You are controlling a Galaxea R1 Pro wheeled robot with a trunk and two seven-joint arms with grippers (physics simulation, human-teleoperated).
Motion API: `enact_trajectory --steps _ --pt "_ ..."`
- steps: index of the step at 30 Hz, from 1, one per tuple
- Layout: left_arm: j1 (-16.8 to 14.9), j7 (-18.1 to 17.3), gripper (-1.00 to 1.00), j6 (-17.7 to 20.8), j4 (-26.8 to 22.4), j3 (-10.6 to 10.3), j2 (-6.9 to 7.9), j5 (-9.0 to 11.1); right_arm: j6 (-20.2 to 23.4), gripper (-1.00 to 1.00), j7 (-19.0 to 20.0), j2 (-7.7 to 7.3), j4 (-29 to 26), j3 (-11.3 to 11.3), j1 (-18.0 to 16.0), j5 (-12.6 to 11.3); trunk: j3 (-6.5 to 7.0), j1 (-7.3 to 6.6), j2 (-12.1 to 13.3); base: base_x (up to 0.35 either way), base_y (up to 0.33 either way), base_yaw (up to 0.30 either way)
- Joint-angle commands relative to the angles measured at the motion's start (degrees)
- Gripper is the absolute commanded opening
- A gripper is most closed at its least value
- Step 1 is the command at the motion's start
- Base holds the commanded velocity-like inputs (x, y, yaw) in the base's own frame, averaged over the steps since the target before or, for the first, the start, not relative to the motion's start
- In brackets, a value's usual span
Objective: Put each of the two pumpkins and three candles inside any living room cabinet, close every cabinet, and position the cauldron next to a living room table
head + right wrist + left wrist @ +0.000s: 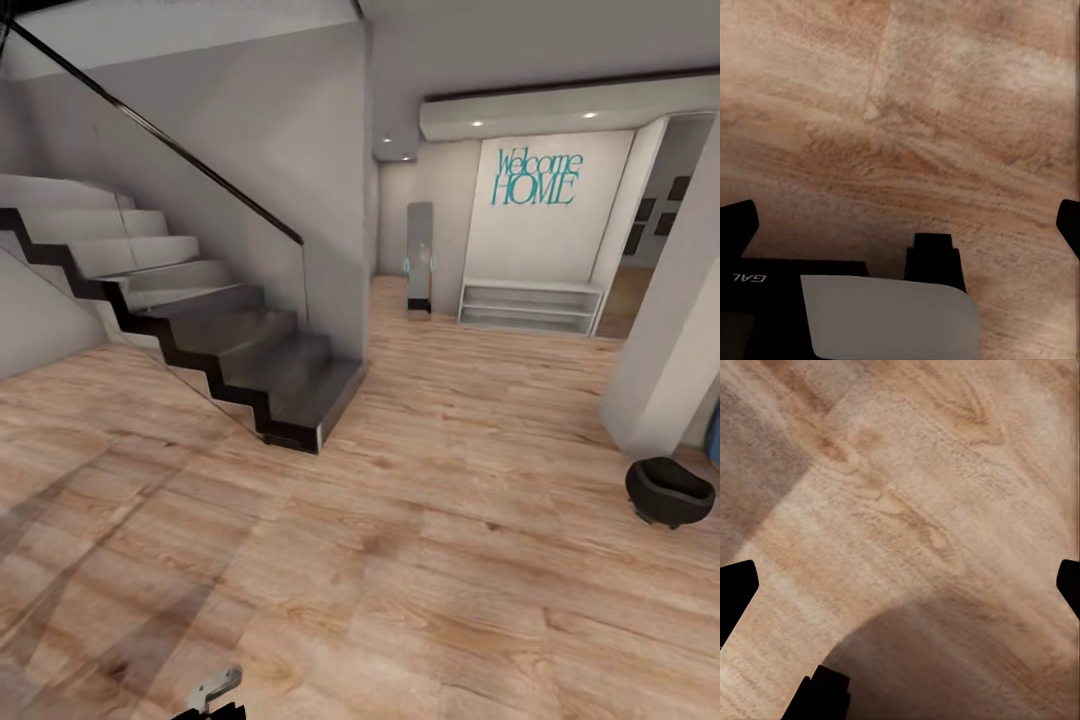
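Observation:
The cauldron [670,490], a round matte black pot with a wide mouth, stands on the light wood floor at the far right of the head view, beside the foot of a white wall corner. My left gripper [902,585] hangs open over bare planks, its dark fingertips [736,585] far apart at the picture's edges. My right gripper [902,225] is open too, above the floor, with nothing between its fingers.
A dark staircase [250,360] with a glass railing rises at the left. Ahead, a hallway ends at a wall with teal "Welcome HOME" lettering [537,178] above a low white shelf [530,305]. A white wall corner [670,350] stands at the right, a blue edge [714,440] behind it.

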Motion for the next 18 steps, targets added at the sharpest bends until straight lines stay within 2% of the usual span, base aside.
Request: enact_trajectory --steps 1,5,18 --pt "-0.06 0.14 1.0 0.11 0.08 -0.48 -0.03 0.34 0.11 1.0 0.29 0.0 0.1 0.49 -0.06 -0.55 -0.05 0.03 -0.03 0.332 -0.032 -0.001" --pt "-0.06 0.14 1.0 0.11 0.09 -0.48 -0.03 0.34 0.12 1.0 0.29 0.0 0.1 0.47 -0.04 -0.55 -0.05 0.03 -0.03 0.332 -0.012 -0.13" --pt "-0.08 0.14 1.0 0.11 0.06 -0.48 -0.03 0.34 0.12 1.0 0.29 0.0 0.1 0.46 -0.05 -0.55 -0.05 0.03 -0.03 0.334 -0.001 -0.279"
